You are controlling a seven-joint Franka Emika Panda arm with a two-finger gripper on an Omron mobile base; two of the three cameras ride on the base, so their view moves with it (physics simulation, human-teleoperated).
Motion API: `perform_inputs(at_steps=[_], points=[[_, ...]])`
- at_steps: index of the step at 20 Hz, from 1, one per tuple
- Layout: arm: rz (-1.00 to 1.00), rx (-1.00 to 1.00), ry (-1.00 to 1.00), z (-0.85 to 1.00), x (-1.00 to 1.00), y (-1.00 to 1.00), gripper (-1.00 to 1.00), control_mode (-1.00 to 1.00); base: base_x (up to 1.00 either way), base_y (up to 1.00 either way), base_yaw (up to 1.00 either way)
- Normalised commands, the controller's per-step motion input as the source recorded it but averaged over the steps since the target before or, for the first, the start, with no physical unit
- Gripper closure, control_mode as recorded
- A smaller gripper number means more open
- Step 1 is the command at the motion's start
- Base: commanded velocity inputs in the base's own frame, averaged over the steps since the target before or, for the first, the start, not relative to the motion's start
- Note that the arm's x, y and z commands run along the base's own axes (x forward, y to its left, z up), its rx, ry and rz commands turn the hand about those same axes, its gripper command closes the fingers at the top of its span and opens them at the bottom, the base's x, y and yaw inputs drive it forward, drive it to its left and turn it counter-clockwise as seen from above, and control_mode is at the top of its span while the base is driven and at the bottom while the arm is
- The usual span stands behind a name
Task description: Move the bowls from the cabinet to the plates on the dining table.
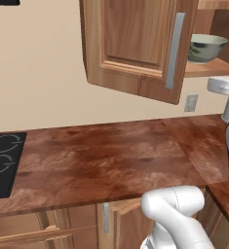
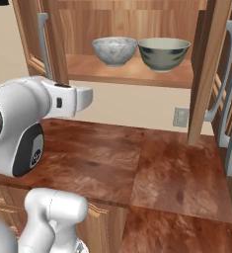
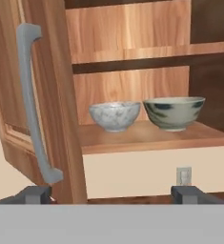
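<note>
Dark gripper [image 3: 111, 194] fingertips stand spread wide and empty, short of the open cabinet [image 3: 132, 138]. On the cabinet's lower shelf, near its front edge, the speckled pale bowl [image 3: 115, 116] sits left of the grey-green bowl [image 3: 174, 113], just beside it. Both look rigid, glazed, probably slippery and breakable, moderately light. Recommended hold: pinch one rim wall, one finger inside, one outside; the speckled bowl's rim is nearest.

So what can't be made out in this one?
- Speckled bowl: hidden in the left base view by the open cabinet door.
- Grey-green bowl: partly hidden there by the same door.
- Fingers: just the tips clear the hand view's bottom edge.
- Stovetop: cut by the left edge.
</note>
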Motion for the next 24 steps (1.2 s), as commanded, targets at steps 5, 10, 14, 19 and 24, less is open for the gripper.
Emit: perform_inputs(at_steps=[5,10,14,19,24], points=[[0.09,0.00,0.26,-0.05,0.01,-0.31,-1.00,-1.00,0.00,0.00,0.00],[0.08,0.00,0.18,-0.04,0.05,-0.10,-1.00,-1.00,0.00,0.00,0.00],[0.02,0.00,0.09,0.00,0.23,0.00,-1.00,-1.00,0.00,0.00,0.00],[0.00,0.00,0.05,0.00,0.42,-0.04,-1.00,-1.00,0.00,0.00,0.00],[0.03,0.00,0.01,-0.02,0.29,-0.21,-1.00,-1.00,0.00,0.00,0.00]])
